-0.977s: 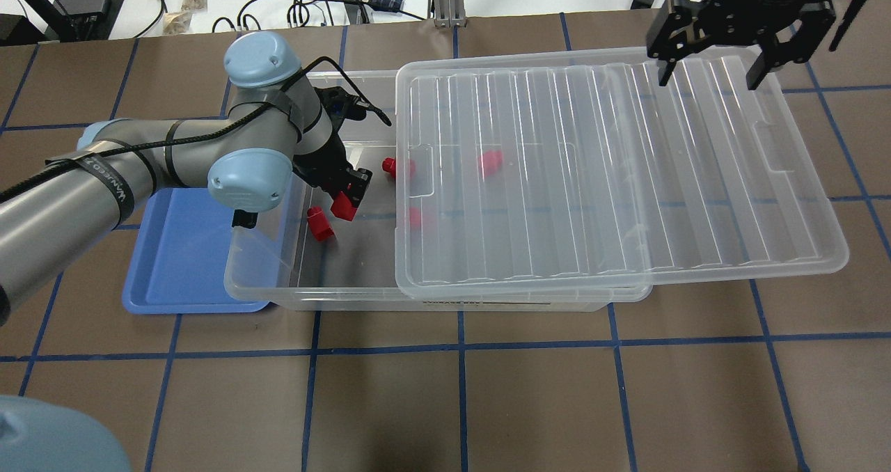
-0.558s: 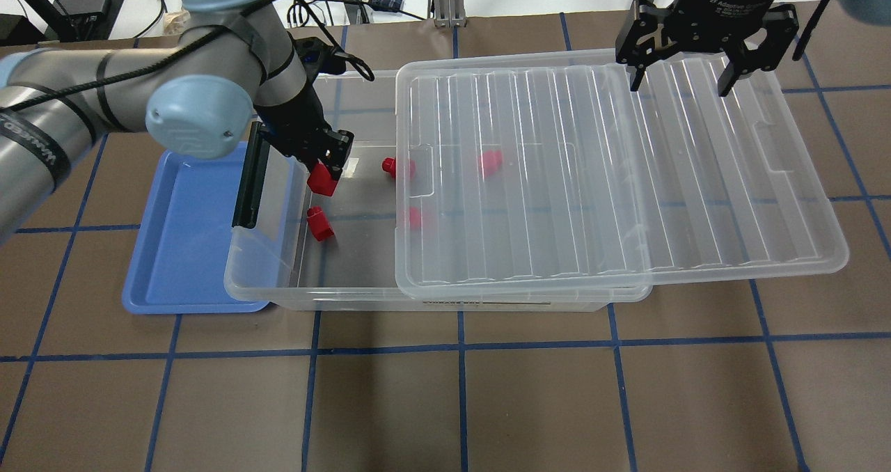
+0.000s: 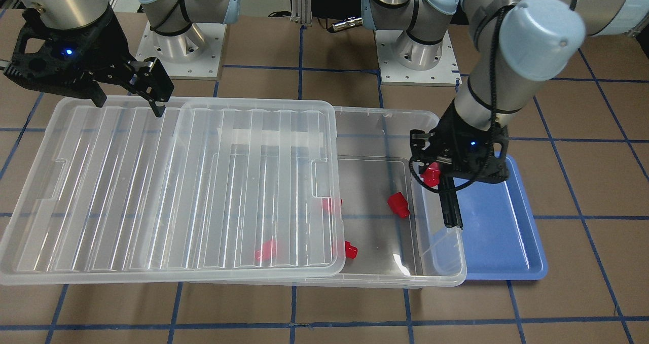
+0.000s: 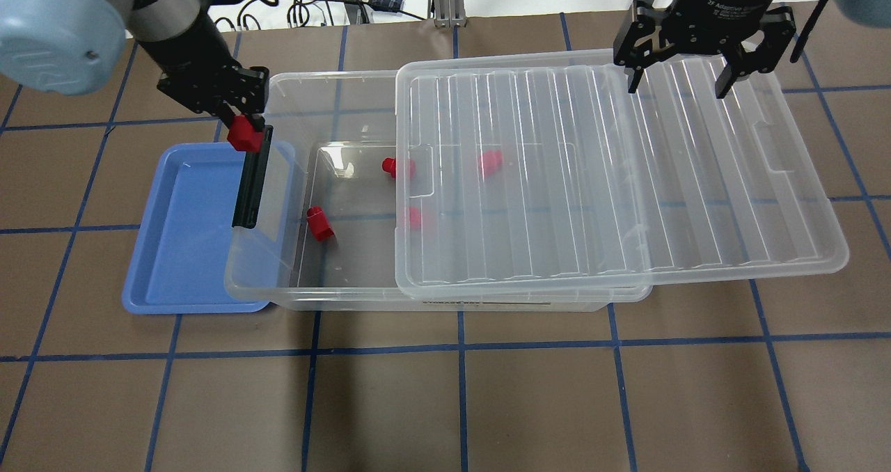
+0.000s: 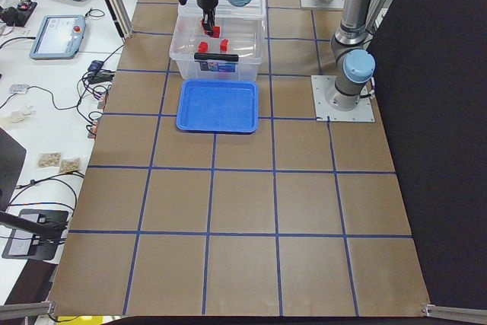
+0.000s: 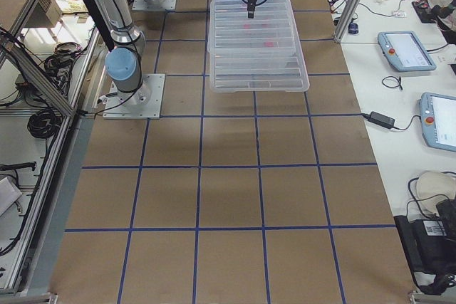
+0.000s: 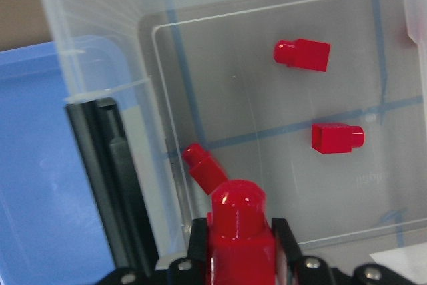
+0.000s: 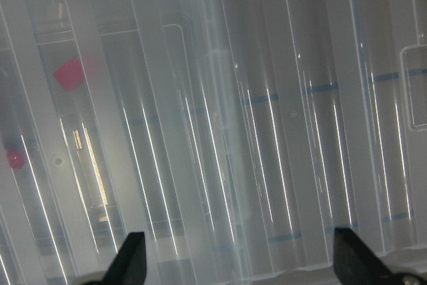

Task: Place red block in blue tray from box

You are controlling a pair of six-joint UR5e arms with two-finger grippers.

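Observation:
My left gripper (image 4: 245,129) is shut on a red block (image 4: 245,138), held in the air over the short end wall of the clear box (image 4: 261,270), by the far end of its black latch bar (image 4: 250,179). In the left wrist view the block (image 7: 239,231) stands between the fingers. The blue tray (image 4: 181,249) lies just left of the box, empty. Two red blocks (image 4: 320,223) (image 4: 398,168) lie on the open box floor. Two more (image 4: 490,162) (image 4: 415,216) show through the lid (image 4: 612,179). My right gripper (image 4: 675,82) is open and empty above the lid's far right part.
The ribbed lid is slid right and overhangs the box's right end (image 3: 101,192). The tray's right rim is tucked under the box's end lip (image 3: 456,263). Cables and small devices (image 4: 327,5) lie beyond the table's far edge. Brown mat with blue grid lines (image 4: 459,402) lies in front.
My left gripper has risen out of the box with the red block and moved left and away, to above the end wall. My right gripper has shifted slightly left, still open.

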